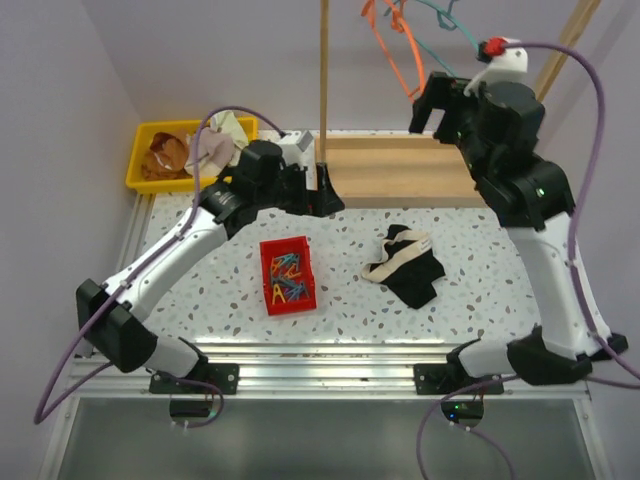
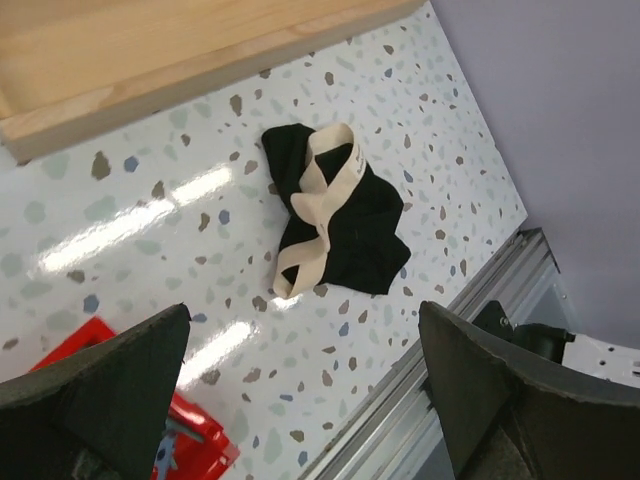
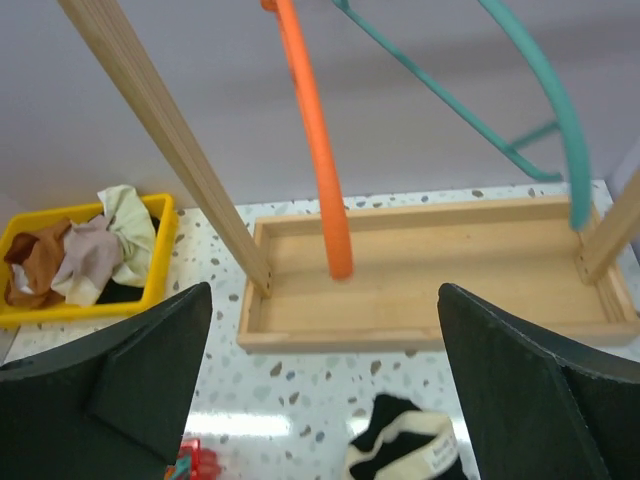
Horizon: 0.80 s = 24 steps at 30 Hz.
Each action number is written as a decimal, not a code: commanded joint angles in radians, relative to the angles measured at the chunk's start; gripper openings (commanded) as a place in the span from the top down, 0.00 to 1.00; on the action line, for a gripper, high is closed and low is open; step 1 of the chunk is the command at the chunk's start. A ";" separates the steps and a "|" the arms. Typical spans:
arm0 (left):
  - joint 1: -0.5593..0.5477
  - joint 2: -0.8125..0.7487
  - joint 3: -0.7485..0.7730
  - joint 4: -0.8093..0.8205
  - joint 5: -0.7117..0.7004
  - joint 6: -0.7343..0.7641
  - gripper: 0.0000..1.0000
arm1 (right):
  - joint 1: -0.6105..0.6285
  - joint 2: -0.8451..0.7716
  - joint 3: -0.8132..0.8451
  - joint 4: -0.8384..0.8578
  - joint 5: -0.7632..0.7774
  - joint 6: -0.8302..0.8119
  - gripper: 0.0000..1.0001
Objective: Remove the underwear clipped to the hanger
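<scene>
The black underwear (image 1: 405, 265) with a cream-white band lies crumpled on the table, right of centre. It also shows in the left wrist view (image 2: 335, 215) and the right wrist view (image 3: 405, 450). The rust-brown underwear (image 1: 165, 152) lies in the yellow bin (image 1: 140, 180), also seen in the right wrist view (image 3: 35, 262). An orange hanger (image 1: 395, 45) and a teal hanger (image 1: 440, 15) hang bare on the rack. My left gripper (image 1: 325, 192) is open and empty, above the table left of the black underwear. My right gripper (image 1: 435, 108) is open and empty, raised near the orange hanger (image 3: 315, 140).
A red bin (image 1: 288, 275) of coloured clips sits at the table's centre. The wooden rack base (image 1: 400, 170) and its upright posts (image 1: 323, 70) stand at the back. The yellow bin also holds pale cloths (image 1: 210, 148). A metal rail (image 1: 330, 360) runs along the near edge.
</scene>
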 commanded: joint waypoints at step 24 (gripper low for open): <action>-0.427 0.813 0.375 0.118 -0.324 0.384 0.00 | -0.007 -0.817 -0.595 -0.642 0.071 0.347 0.02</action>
